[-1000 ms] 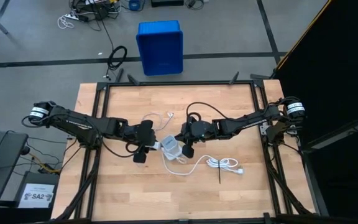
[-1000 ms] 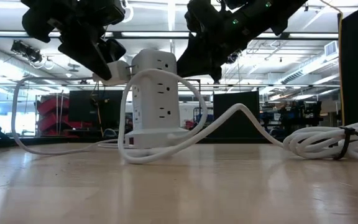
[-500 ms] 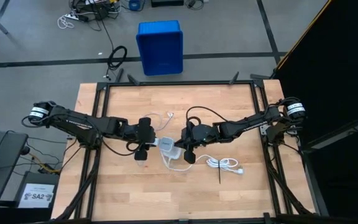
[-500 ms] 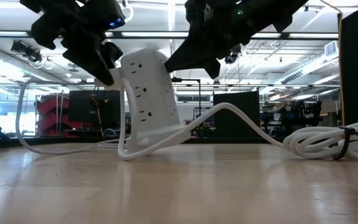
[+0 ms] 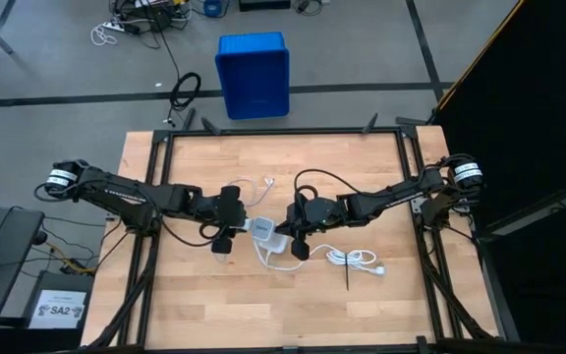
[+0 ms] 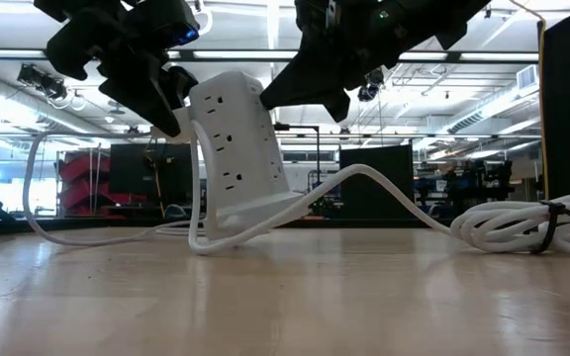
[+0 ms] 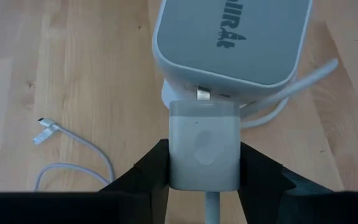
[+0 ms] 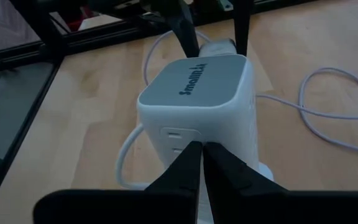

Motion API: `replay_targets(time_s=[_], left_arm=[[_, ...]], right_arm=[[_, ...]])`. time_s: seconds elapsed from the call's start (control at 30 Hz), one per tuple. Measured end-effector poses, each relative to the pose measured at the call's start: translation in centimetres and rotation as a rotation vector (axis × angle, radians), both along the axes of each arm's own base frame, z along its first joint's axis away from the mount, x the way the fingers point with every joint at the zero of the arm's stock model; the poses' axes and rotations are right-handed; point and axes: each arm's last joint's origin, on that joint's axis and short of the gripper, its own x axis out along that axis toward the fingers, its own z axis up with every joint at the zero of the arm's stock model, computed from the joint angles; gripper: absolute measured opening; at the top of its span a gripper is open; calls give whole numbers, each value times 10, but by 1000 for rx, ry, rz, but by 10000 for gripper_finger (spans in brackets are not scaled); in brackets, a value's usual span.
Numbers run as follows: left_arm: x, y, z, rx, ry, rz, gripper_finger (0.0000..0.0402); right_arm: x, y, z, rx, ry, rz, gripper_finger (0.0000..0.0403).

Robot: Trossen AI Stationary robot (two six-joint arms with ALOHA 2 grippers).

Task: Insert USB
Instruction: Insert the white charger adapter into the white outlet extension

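Observation:
A white outlet tower (image 5: 266,228) stands tilted in the middle of the table, its top leaning toward my left arm and its base's right side raised (image 6: 300,201). My left gripper (image 7: 204,155) is shut on the USB's white plug at the tower's left side. My right gripper (image 8: 201,149) is shut at the tower's right side. The USB, a thin whitish cable (image 7: 79,149), has its other end (image 7: 45,129) (image 5: 249,185) lying loose on the wood behind the left gripper. My left gripper pinches the plug's two side faces (image 7: 174,155) between its fingers, coming from the table's left and slanting down. The plug is clear of the table. Its metal prong (image 7: 202,94) meets the tower's upper side. My right gripper presses its shut fingertips (image 8: 191,155) against the tower's side face just by an outlet (image 8: 174,134), from the table's right, slanting down. The tower (image 6: 236,148) leans away from it, resting on its base's left edge.
The tower's thick white cord (image 6: 384,183) arches to a bundle with a black tie (image 5: 354,259) at the right of the table. A blue bin (image 5: 253,74) stands on the floor beyond the far edge. The black frame (image 5: 283,131) rims the table.
My right gripper has moved toward the table's left, against the tower. The tower, upright a second ago, has tipped toward my left gripper, its base's right side lifting. Over the last half second nothing has moved.

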Motion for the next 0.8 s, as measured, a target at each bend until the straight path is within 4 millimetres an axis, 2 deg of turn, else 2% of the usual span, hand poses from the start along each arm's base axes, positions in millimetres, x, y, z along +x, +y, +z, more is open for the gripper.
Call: replay_targets(time_s=[0.8], left_arm=[[0, -1, 0, -8, 7, -12, 127]], right_arm=[[-2, -2, -3, 7, 41, -34, 0]])
